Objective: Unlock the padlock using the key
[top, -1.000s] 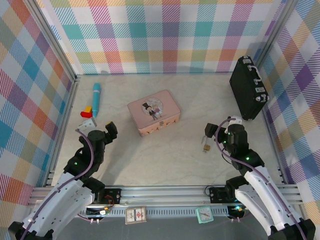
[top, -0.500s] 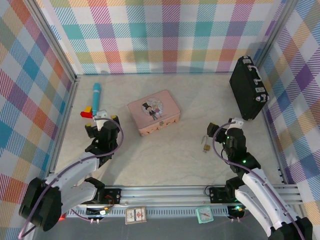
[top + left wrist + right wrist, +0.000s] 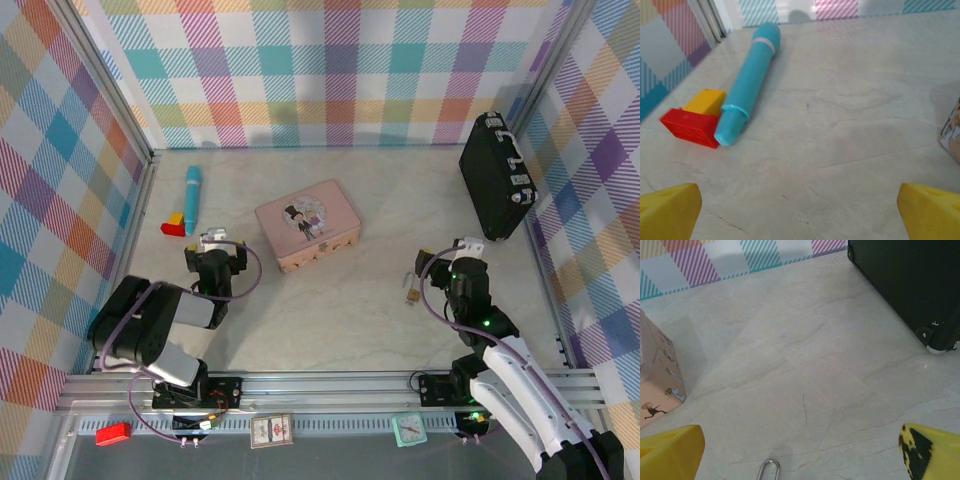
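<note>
Padlock [image 3: 411,294], a speck of brass on the pale tabletop [image 3: 330,310], lies just beside my right arm on its left, seen from overhead. It is too small there to tell how it is turned, and the key cannot be told apart from it. From my right wrist, the rounded top of its shackle [image 3: 768,470] pokes up at the bottom edge, the body cut off below the frame.

My right tool [image 3: 800,460] stands wide open with nothing in it. Its yellow fingertips [image 3: 670,452] are cropped at the lower corners, and the shackle sits between them, nearer the left one. A pink tin [image 3: 655,380] is sliced by the left edge, and a black case [image 3: 910,285] fills the upper right, with one corner foot visible.

My left tool [image 3: 800,215] is likewise spread wide and empty over bare tabletop, well apart from the padlock, with the pink tin roughly between them in the overhead view. Ahead of it lies a blue marker [image 3: 747,85], its near end against a red block [image 3: 690,127]. A yellow block [image 3: 705,102] is tucked behind the red one. A blurred sliver of the tin shows at the right edge. From overhead, this tool is dark and partly crossed by its cable, so the jaws are hard to make out there.
</note>
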`<control>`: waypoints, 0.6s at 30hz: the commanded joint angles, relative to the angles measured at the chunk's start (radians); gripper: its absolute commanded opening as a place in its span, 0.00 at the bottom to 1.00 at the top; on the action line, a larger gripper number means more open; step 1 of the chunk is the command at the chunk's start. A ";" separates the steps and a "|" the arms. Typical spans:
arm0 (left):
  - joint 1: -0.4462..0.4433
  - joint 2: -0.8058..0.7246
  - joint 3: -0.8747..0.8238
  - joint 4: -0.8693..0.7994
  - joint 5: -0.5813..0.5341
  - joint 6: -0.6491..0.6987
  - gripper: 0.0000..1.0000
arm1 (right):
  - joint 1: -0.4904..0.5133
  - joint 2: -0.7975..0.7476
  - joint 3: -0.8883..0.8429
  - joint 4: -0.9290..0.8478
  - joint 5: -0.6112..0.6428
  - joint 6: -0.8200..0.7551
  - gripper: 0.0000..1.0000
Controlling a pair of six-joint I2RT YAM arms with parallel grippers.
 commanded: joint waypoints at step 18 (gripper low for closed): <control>0.113 0.031 0.125 -0.102 0.143 -0.103 1.00 | -0.008 0.467 0.270 0.097 0.216 -0.264 0.99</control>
